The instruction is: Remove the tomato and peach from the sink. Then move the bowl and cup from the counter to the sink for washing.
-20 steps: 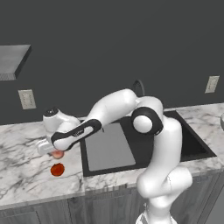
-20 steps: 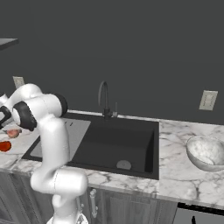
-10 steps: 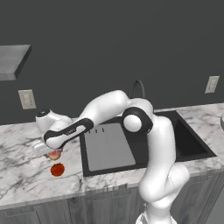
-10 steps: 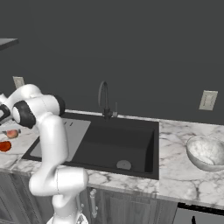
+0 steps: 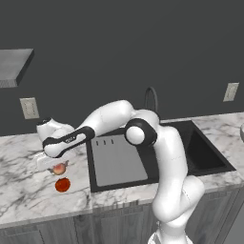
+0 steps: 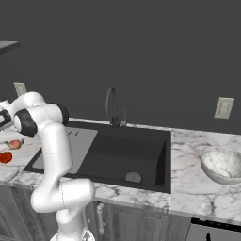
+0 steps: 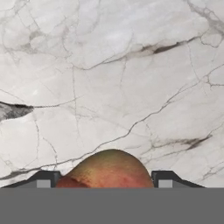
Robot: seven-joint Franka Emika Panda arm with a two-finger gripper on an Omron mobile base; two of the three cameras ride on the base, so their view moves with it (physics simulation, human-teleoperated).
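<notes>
My gripper (image 5: 56, 164) reaches far left over the white marble counter (image 5: 19, 190) and is shut on the pinkish peach (image 5: 59, 168), which hangs just above the worktop. In the hand view the peach (image 7: 109, 168) sits between the two dark fingertips (image 7: 43, 179), with bare marble beyond. The deep red tomato (image 5: 62, 185) lies on the counter just in front of the peach; from the right it is the tomato (image 6: 4, 157) below the peach (image 6: 15, 144). The black sink (image 6: 117, 150) lies right of them. The speckled bowl (image 6: 223, 164) rests on the counter at far right. The cup is out of view.
A black gooseneck faucet (image 6: 112, 106) stands behind the basin. The grey flat panel (image 5: 114, 159) fills the sink's left side. Wall outlets (image 5: 29, 108) sit on the dark backsplash. The counter's front edge runs just below the tomato.
The arm has swung a little further left with the peach held in the gripper. The tomato and the bowl have stayed where they were.
</notes>
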